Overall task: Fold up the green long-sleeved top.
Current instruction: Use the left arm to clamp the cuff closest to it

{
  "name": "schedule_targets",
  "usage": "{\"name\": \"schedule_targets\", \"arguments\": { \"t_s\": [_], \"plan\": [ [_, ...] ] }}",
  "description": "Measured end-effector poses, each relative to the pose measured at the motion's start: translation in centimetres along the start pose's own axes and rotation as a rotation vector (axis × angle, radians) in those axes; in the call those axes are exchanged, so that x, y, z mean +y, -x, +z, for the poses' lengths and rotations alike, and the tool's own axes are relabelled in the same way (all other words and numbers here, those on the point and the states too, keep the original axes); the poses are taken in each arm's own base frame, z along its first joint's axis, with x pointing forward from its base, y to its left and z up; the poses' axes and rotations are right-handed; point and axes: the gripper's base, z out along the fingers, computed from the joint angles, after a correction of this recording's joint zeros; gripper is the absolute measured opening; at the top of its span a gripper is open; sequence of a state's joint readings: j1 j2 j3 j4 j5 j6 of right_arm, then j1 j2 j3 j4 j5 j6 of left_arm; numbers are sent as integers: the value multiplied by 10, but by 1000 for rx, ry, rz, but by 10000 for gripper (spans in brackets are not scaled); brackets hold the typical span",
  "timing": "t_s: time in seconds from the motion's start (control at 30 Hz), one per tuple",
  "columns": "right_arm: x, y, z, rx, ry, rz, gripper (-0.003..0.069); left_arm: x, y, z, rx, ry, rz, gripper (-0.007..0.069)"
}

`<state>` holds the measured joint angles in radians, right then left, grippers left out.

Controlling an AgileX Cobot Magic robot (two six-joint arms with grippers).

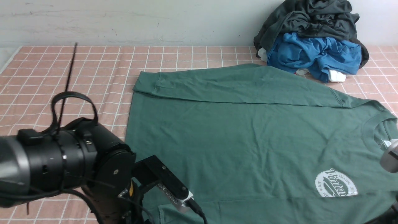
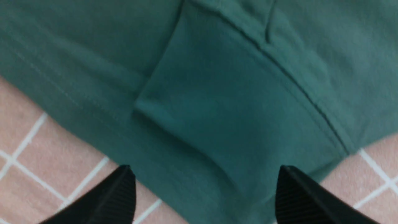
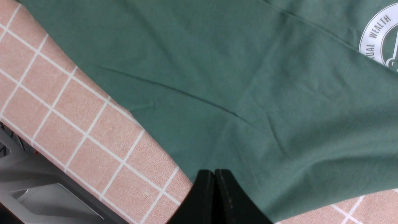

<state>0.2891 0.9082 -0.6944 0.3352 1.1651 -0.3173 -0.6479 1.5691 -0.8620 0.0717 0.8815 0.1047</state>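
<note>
- Two arms stand at the near edge of the worktop (image 1: 77, 68), which is pink with a white grid: the left arm (image 1: 62, 158) at near left, and the right arm (image 1: 390, 158) just showing at the right border.
- The left pincer (image 2: 203, 169) is released, its black fingers (image 2: 118, 193) wide apart. It hangs over a cuff (image 2: 217, 102) of the top (image 1: 236, 130), and the wrist view shows no contact with the cloth.
- The right pincer (image 3: 214, 172) is clenched, its fingers pressed flat together well above the near edge of the top. No cloth is nipped between them.
- The top lies spread flat across the middle and right of the worktop, chest up, with the neck to the right and the hem to the left.
- Its white round logo (image 1: 335, 183) sits at near right, below the neck.
- The near sleeve lies along the top's near side, its cuff on the body by the left arm.
- The far sleeve (image 1: 236, 82) is laid across the top's far side, its cuff toward the left.
- Beyond the far shoulder, a blue garment (image 1: 311, 53) lies crumpled, just beside the top.
- A grey garment (image 1: 311, 18) is heaped over the blue one, against the white wall (image 1: 140, 21).
</note>
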Motion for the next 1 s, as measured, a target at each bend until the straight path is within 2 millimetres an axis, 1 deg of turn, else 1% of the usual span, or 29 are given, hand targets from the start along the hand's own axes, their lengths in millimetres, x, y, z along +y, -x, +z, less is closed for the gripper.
{"name": "schedule_targets", "arguments": {
  "t_s": [0.07, 0.2, 0.23, 0.3, 0.4, 0.5, 0.57, 0.6, 0.67, 0.73, 0.77, 0.8, 0.83, 0.87, 0.93, 1.0],
  "plan": [
    [0, 1, 0, -6, -2, 0, -14, 1, 9, 2, -5, 2, -5, 564],
    [0, 1, 0, -15, -5, 0, -14, 6, 38, 5, -31, 19, -6, 566],
    [0, 1, 0, -15, -5, 0, -14, 7, 45, 8, -33, 20, -6, 566],
    [0, 1, 0, -15, -5, 0, -14, 9, 54, 14, -24, 20, -4, 566],
    [0, 1, 0, -15, -5, 0, -14, 8, 60, 30, 19, 6, -8, 566],
    [-1, 1, 0, -15, -7, -2, -14, 6, 62, 35, 48, -15, -23, 552],
    [-1, 1, 0, -14, -8, -3, -14, 5, 62, 35, 49, -30, -36, 508],
    [-1, 1, 0, -14, -8, -3, -14, 4, 62, 35, 50, -39, -40, 475],
    [-1, 1, 0, -14, -8, -3, -14, 2, 61, 35, 56, -63, -36, 379],
    [-1, 1, 0, -14, -8, -3, -14, -1, 60, 35, 71, -90, -37, 306],
    [-1, 1, 0, -14, -8, -3, -14, -2, 59, 35, 77, -104, -38, 252],
    [-1, 1, 0, -14, -8, -3, -14, -3, 59, 35, 83, -120, -32, 176],
    [-1, 1, 0, -14, -8, -3, -14, -4, 58, 35, 84, -124, -28, 143],
    [-1, 1, 0, -16, -9, -3, -14, -4, 58, 35, 87, -129, -25, 93],
    [-1, 2, 0, -17, -9, -3, -14, -5, 58, 35, 88, -132, -19, 44],
    [-1, 2, 0, -18, -10, -3, -14, -4, 58, 34, 86, -129, -16, 37]
  ]
}}
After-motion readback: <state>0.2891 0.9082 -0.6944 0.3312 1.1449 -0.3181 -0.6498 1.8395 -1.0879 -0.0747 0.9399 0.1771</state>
